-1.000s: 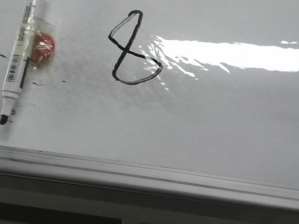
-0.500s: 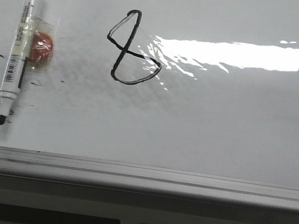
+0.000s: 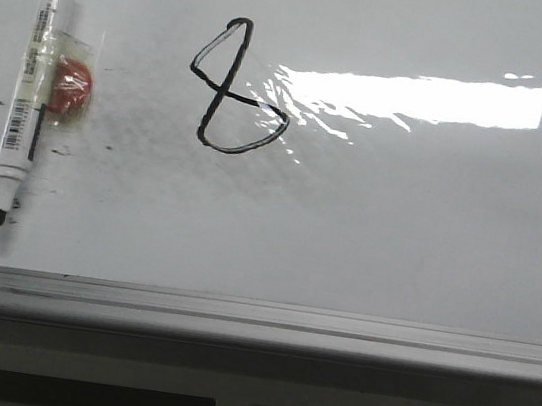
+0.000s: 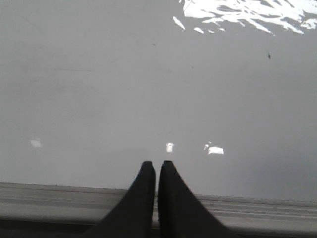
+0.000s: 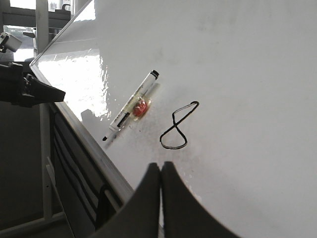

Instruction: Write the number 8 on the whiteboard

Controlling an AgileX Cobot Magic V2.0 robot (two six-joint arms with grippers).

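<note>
The large glossy white whiteboard runs past the front view's left, right and far edges. The print on the white-barrelled black-tipped marker is too small to read, and the red lump under clear tape on it cannot be identified.

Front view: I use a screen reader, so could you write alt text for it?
A black hand-drawn number 8 slants across a glossy whiteboard, beside a bright glare patch. To its left lies an uncapped marker, tip toward the near edge, with a red object taped to its side. No gripper appears.

Large glossy white whiteboard, lying flat, pale grey frame along near edge, faint grey smudges. On upper left part, thin black number 8, slanted, angular, narrow top loop, wider bottom loop.
</note>
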